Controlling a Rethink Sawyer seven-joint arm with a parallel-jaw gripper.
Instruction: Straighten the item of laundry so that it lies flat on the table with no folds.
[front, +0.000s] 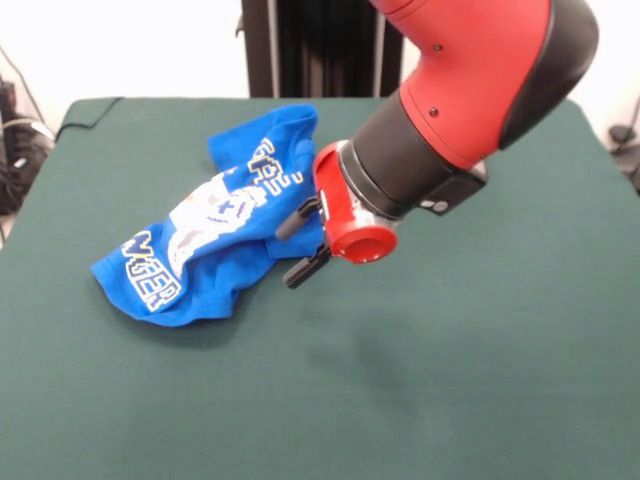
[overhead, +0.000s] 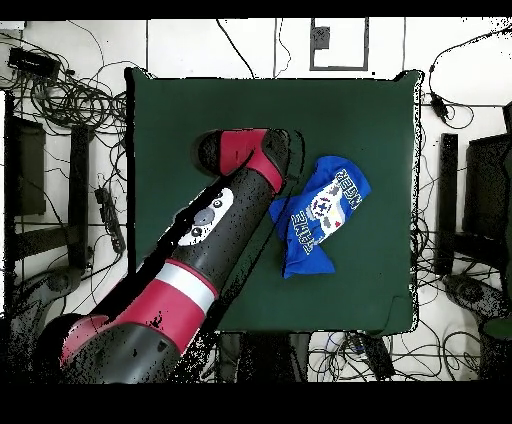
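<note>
From the front, the shirt (front: 215, 235) is lying crumpled on the green counter (front: 450, 350), left of centre and toward the far side, bunched into a slanting band with folds running through it. Its white print and broken bits of white lettering are facing up, and one end is rising in a fold near the far edge. The red and black arm (front: 470, 80) is reaching down from above on the right, with the hand (front: 300, 245) pointing sideways at the shirt's right edge. Its two dark fingers (front: 292, 222) are standing spread apart, one above the other, at the cloth's edge; whether they are touching it is unclear. From overhead, the shirt (overhead: 320, 212) is lying right of the counter's (overhead: 180, 110) centre, still rumpled, print up. The arm (overhead: 215, 230) is stretching diagonally across the counter and is hiding the hand.
</note>
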